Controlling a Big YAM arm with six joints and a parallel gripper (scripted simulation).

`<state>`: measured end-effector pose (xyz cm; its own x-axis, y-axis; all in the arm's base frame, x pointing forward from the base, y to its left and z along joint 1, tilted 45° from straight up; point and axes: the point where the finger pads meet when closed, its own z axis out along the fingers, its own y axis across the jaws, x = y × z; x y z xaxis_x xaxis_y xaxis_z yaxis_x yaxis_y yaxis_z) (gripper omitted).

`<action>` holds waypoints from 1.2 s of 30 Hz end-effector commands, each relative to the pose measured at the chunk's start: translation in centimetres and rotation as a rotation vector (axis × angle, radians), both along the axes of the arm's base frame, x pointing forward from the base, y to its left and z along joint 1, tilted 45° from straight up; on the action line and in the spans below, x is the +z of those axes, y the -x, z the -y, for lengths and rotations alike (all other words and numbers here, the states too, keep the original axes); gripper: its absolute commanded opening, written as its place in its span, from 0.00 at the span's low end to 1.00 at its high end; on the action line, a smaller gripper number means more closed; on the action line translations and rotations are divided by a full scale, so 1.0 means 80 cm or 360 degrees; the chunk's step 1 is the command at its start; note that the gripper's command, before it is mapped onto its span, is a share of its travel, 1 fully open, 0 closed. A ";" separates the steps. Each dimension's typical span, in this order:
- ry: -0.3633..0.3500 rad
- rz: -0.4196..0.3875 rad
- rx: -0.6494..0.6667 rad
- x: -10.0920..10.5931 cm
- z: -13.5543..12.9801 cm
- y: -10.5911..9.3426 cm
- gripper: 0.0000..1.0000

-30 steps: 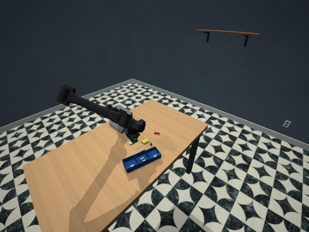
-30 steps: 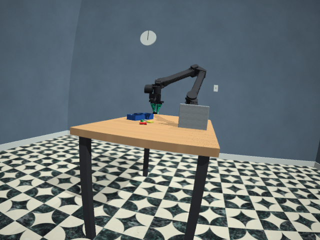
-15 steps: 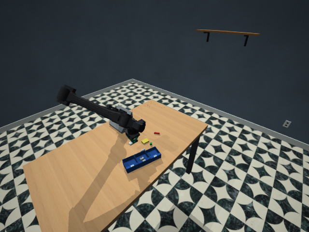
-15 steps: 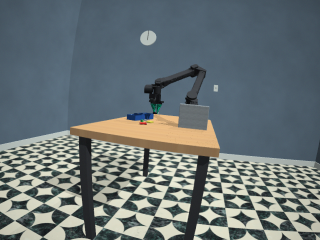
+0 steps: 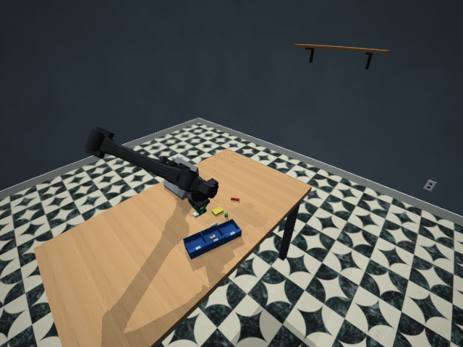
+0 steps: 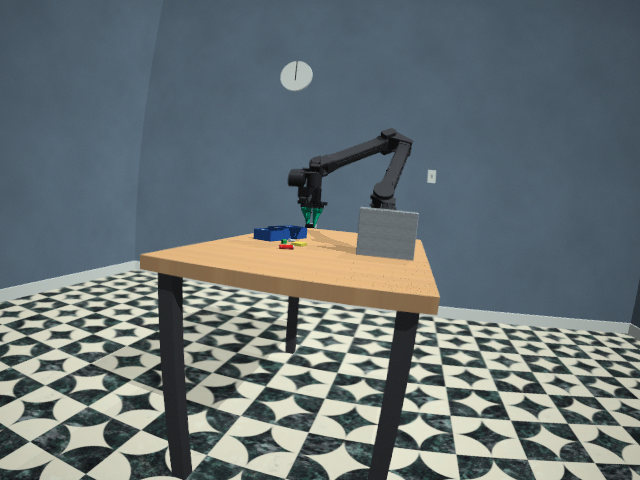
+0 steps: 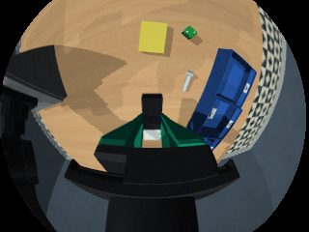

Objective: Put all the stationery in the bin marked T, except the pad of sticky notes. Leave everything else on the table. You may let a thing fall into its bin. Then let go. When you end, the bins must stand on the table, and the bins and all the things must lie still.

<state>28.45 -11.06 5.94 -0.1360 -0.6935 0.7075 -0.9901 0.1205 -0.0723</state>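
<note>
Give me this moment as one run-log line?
tool: shut on small white item | above table | blue bin: nearby | yellow pad: on table

Small white block clamped between green fingers above table; blue three-compartment bin at three o'clock.

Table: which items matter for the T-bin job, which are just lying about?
Job: gripper shut on a small white block; blue bin; yellow sticky pad (stays out).
Lying about, or too small to class: red stick; green cube; grey bolt-like piece.
</note>
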 end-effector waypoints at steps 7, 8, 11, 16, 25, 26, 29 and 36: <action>-0.0005 0.0063 0.0029 0.015 -0.012 -0.029 0.19; -0.0005 0.0063 0.0029 0.015 -0.012 -0.029 0.19; -0.0011 0.0102 0.0028 0.030 -0.018 -0.032 0.19; -0.0006 0.0061 0.0025 0.023 -0.016 -0.037 0.19; -0.0002 0.0132 -0.0077 0.034 0.009 -0.085 0.19; 0.0001 0.0185 -0.0133 0.036 0.011 -0.091 0.19; 0.0007 0.0289 -0.0246 0.040 0.017 -0.111 0.19; 0.0009 0.0291 -0.0247 0.052 0.030 -0.160 0.19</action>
<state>38.38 -12.82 8.47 -0.3181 -0.6604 0.6802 -0.9475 0.2457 -0.2046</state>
